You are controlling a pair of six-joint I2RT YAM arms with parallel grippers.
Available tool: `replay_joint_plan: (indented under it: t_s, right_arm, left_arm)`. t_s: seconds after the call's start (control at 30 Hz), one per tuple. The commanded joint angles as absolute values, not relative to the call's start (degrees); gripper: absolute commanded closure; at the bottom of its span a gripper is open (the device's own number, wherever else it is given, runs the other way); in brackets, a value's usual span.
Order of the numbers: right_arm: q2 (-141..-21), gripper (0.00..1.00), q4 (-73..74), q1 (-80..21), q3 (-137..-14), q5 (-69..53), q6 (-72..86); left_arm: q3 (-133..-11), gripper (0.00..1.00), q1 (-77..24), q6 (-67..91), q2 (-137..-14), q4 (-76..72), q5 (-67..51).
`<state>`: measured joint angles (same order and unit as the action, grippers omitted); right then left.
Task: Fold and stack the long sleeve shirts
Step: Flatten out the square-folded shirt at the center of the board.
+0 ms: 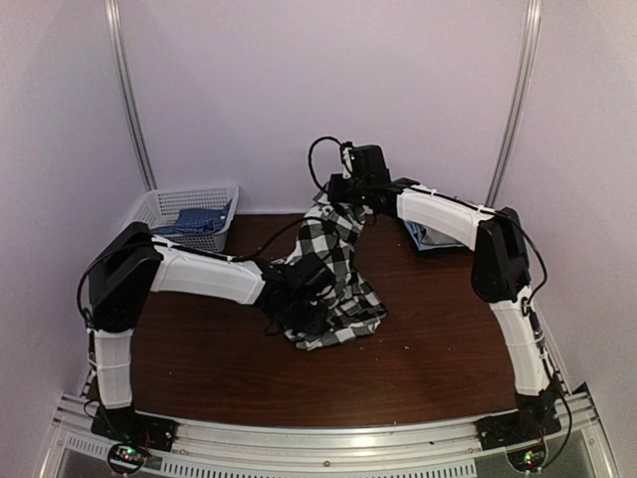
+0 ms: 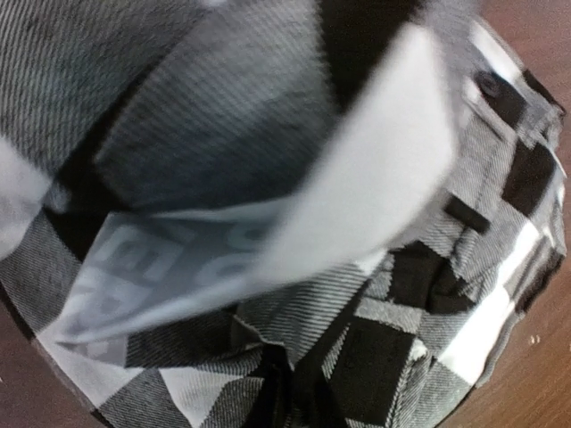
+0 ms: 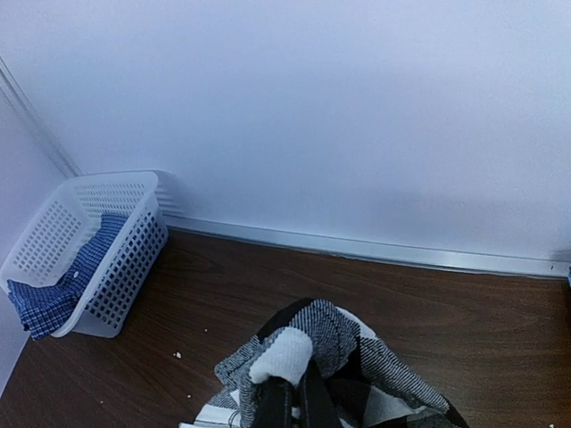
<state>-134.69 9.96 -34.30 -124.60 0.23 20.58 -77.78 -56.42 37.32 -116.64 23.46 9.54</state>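
The black-and-white checked long sleeve shirt (image 1: 336,261) hangs from my right gripper (image 1: 343,199) at the back middle and trails down into a heap on the table. In the right wrist view, the right gripper (image 3: 296,406) is shut on a bunched fold of the shirt (image 3: 357,357). My left gripper (image 1: 304,294) is buried in the lower heap. In the left wrist view the shirt (image 2: 401,339) fills the frame, its inner label (image 2: 161,267) showing lettering. The left gripper (image 2: 294,392) has its dark fingers close together with cloth pinched between them.
A white basket (image 1: 159,204) (image 3: 107,192) stands at the back left holding blue checked cloth (image 1: 199,219) (image 3: 53,299). A pale blue-grey item (image 1: 430,237) lies behind the right arm. The brown table (image 1: 199,358) meets the wall just behind the raised shirt.
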Motion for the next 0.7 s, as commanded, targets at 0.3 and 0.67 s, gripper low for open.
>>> replay_joint_plan:
  t_s: [0.3, 0.67]
  right_arm:
    - [-121.6, 1.0, 19.7, -34.0, -120.2, 13.8, 12.3]
    - [-127.3, 0.95, 20.1, -33.3, -128.5, 8.0, 9.9]
  left_arm:
    - [-73.8, 1.0, -64.1, 28.3, -85.2, 24.1, -7.8]
    - [-69.4, 1.0, -25.7, 39.5, -75.3, 35.9, -1.7]
